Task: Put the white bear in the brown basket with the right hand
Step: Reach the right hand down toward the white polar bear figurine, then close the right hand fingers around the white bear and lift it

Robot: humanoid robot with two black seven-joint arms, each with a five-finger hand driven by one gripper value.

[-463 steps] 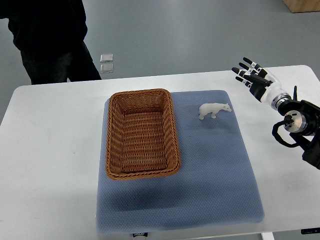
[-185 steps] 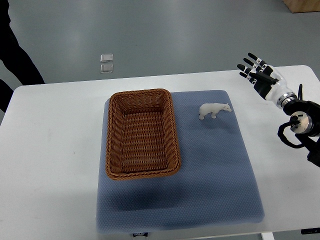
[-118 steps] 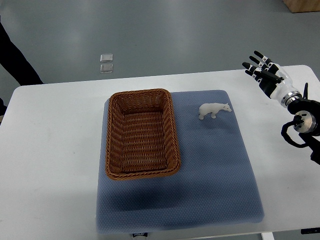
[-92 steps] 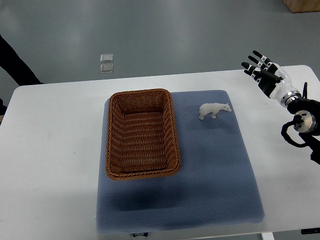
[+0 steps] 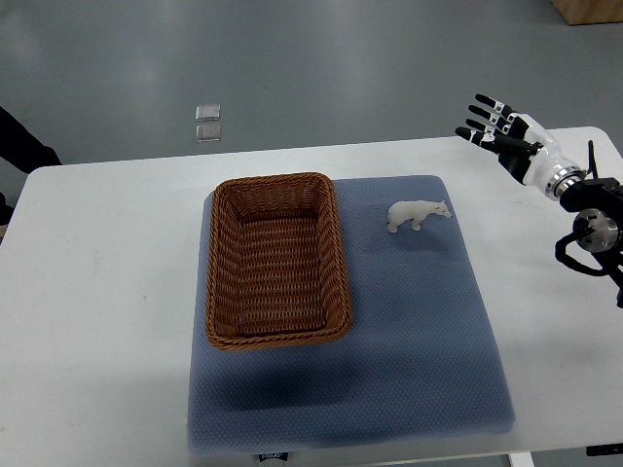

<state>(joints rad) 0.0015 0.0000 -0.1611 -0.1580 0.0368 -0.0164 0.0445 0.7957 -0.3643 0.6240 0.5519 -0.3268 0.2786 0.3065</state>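
A small white bear (image 5: 418,214) stands on the blue mat (image 5: 409,331), just right of the brown wicker basket (image 5: 276,260). The basket is empty. My right hand (image 5: 498,132) hovers over the table's far right corner, up and to the right of the bear, with its fingers spread and nothing in them. It is well apart from the bear. No left arm shows.
The white table (image 5: 97,292) carries the mat. A person's dark sleeve (image 5: 21,146) shows at the left edge, beyond the table. Two small square tiles (image 5: 206,123) lie on the grey floor behind.
My right hand drifted right and up, then came back slightly left with the fingers still spread. The person at the far left has stepped almost out of the picture. The bear has not moved.
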